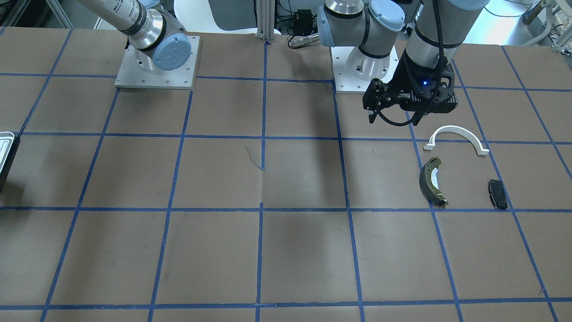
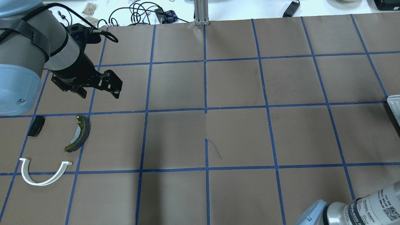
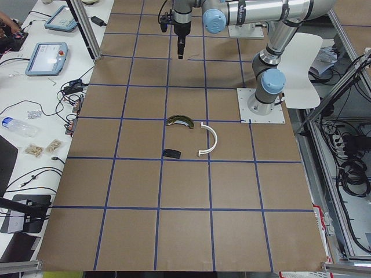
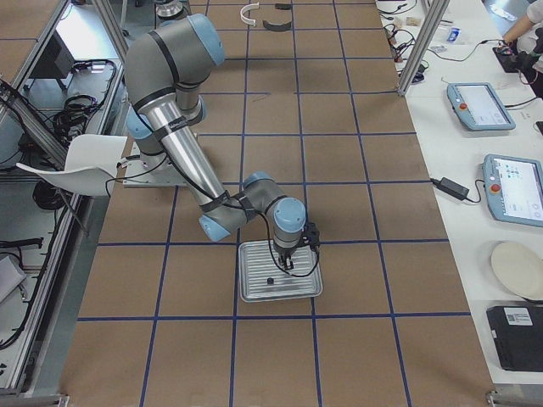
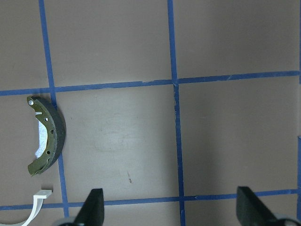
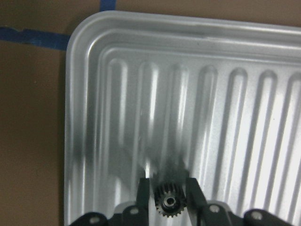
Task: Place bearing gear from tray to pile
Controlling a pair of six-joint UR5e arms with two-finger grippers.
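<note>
The small black bearing gear [image 6: 169, 203] sits between my right gripper's [image 6: 168, 187] fingers, which are still closing around it, over the silvery ribbed tray [image 6: 75, 94]. From the right side, that gripper [image 4: 287, 264] is low over the tray [image 4: 254, 292]. The pile lies far away: the white half-ring bracket [image 2: 40, 182], the olive brake shoe [image 2: 79, 134] and the black pad [image 2: 36, 126]. My left gripper [image 2: 99, 93] hangs open and empty above the table beside the pile; the shoe [image 5: 49, 136] shows in its wrist view.
Brown table with a blue tape grid. The tray's edge shows at the side of the front view [image 1: 5, 143] and the overhead view [image 2: 394, 104]. A small dark spot [image 4: 270, 281] lies in the tray. Both arm bases stand at the table's robot side.
</note>
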